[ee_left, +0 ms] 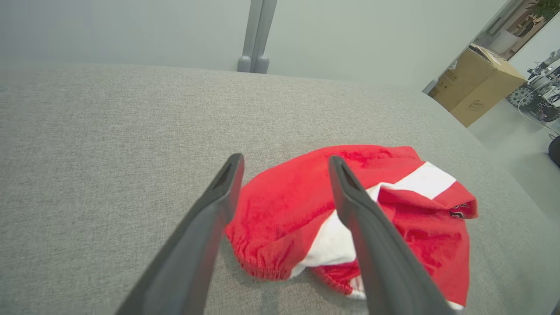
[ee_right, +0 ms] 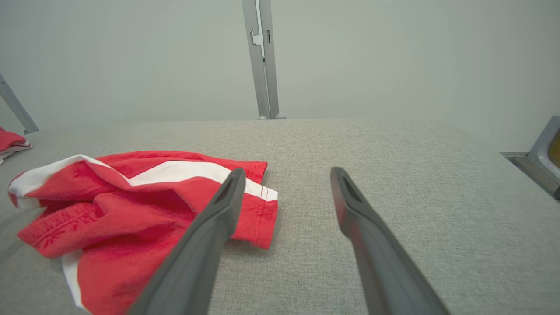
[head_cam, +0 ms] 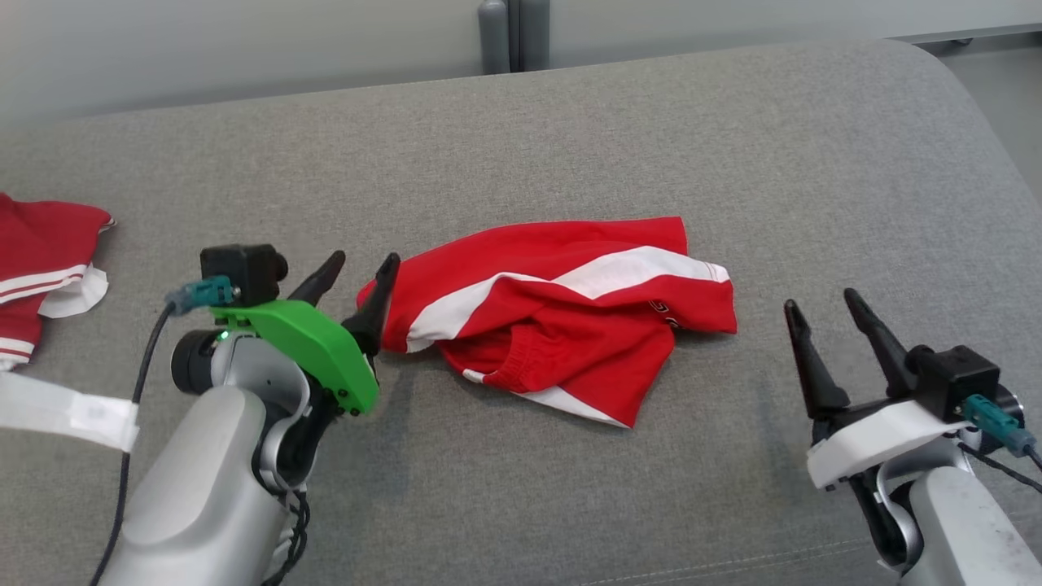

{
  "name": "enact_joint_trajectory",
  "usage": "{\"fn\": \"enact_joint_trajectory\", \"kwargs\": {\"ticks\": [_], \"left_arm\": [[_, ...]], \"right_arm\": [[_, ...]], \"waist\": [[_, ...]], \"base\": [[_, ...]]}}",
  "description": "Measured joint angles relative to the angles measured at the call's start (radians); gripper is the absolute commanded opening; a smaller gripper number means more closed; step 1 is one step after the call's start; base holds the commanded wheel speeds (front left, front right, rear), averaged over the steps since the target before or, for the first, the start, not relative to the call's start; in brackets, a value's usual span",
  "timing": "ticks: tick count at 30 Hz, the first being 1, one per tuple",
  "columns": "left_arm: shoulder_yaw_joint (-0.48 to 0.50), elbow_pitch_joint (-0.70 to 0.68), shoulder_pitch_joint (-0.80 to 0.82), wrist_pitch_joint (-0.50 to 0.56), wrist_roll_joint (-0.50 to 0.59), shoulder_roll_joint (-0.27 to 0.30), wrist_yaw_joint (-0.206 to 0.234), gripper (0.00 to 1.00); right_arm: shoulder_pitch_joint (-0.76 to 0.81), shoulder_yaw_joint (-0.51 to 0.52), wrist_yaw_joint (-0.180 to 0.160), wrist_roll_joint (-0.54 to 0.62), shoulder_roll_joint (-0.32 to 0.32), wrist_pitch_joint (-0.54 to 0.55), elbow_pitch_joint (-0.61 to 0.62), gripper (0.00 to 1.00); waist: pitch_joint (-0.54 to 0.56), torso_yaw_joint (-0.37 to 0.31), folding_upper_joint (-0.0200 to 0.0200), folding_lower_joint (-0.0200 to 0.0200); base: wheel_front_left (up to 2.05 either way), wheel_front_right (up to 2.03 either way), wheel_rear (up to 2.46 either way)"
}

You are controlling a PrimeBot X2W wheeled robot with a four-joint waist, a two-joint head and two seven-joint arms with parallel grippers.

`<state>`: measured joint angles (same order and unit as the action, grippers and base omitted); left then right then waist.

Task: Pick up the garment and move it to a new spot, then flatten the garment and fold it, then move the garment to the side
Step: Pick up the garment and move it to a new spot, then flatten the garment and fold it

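**A:** What is everything resting on?

**B:** A broad grey fabric cushion (head_cam: 570,130), rounded at its far right corner. Behind it is a pale wall, and a grey metal post (head_cam: 513,32) rises at the back edge.

**A:** And the garment?

**B:** A pair of red shorts (head_cam: 562,317) with a white side stripe lies crumpled near the middle of the cushion, between the two arms. It is bunched and partly folded over itself.

**A:** Anything else lying about?

**B:** A second red garment (head_cam: 41,252) with white trim sits at the cushion's far left edge, well apart from the shorts. The left wrist view also shows a cardboard box (ee_left: 474,83) on the floor beyond the cushion.

**A:** How do the grippers stand?

**B:** The left gripper (head_cam: 362,264) has a green cover and is right at the shorts' left edge. Its jaws are spread wide with nothing pinched. The finger nearer the cloth overlaps its edge, but I cannot tell whether it touches. The right gripper (head_cam: 820,303) has a white cover. Its jaws are also spread and empty, off to the right of the shorts with bare cushion between.

**A:** Any finer details?

**B:** A gathered elastic waistband (ee_left: 262,267) runs along the shorts' near side. There is a dark print (ee_left: 457,210) by the stripe, too small to read.
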<state>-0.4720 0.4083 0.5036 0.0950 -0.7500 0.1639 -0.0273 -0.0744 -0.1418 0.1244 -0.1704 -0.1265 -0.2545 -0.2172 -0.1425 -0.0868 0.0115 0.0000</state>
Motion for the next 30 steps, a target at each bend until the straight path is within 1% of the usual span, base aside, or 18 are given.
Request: {"fn": "enact_joint_trajectory", "kwargs": {"ticks": [3, 7, 10, 13, 18, 24, 30], "left_arm": [[-0.004, -0.018, -0.047, -0.063, 0.014, -0.003, 0.000, 1.00], [-0.015, -0.044, -0.098, -0.109, 0.025, -0.011, 0.001, 1.00], [-0.027, -0.053, -0.142, -0.113, 0.025, -0.014, 0.001, 1.00], [-0.038, -0.063, -0.165, -0.122, 0.025, -0.015, 0.002, 1.00], [-0.041, -0.093, -0.177, -0.133, 0.033, -0.012, 0.011, 1.00], [-0.055, -0.138, -0.177, -0.150, 0.046, -0.013, 0.011, 1.00], [-0.055, -0.162, -0.179, -0.159, 0.052, -0.010, 0.014, 1.00]], "right_arm": [[-0.001, 0.039, 0.000, -0.008, -0.013, 0.000, -0.016, 1.00], [-0.010, 0.051, 0.000, -0.027, -0.035, 0.000, -0.076, 1.00], [-0.033, 0.038, 0.000, -0.057, -0.044, 0.021, -0.140, 1.00], [-0.072, 0.037, 0.000, -0.081, -0.047, 0.052, -0.173, 1.00], [-0.170, 0.026, 0.000, -0.132, -0.047, 0.103, -0.212, 1.00], [-0.222, 0.028, 0.000, -0.203, -0.048, 0.190, -0.302, 1.00], [-0.264, 0.004, 0.000, -0.244, -0.049, 0.217, -0.340, 1.00]], "waist": [[-0.001, 0.008, 0.0000, 0.0000], [-0.004, 0.023, 0.0000, 0.0000], [-0.009, 0.036, 0.0000, 0.0000], [-0.016, 0.049, 0.0000, 0.0000], [-0.034, 0.069, 0.0000, 0.0000], [-0.064, 0.101, 0.0000, 0.0000], [-0.089, 0.130, 0.0000, 0.0000]], "base": [[0.00, 0.00, 0.00], [0.00, 0.00, 0.00], [0.00, 0.00, 0.00], [0.00, 0.00, 0.00], [0.00, 0.00, 0.00], [0.00, 0.00, 0.00], [0.00, 0.00, 0.00]]}}
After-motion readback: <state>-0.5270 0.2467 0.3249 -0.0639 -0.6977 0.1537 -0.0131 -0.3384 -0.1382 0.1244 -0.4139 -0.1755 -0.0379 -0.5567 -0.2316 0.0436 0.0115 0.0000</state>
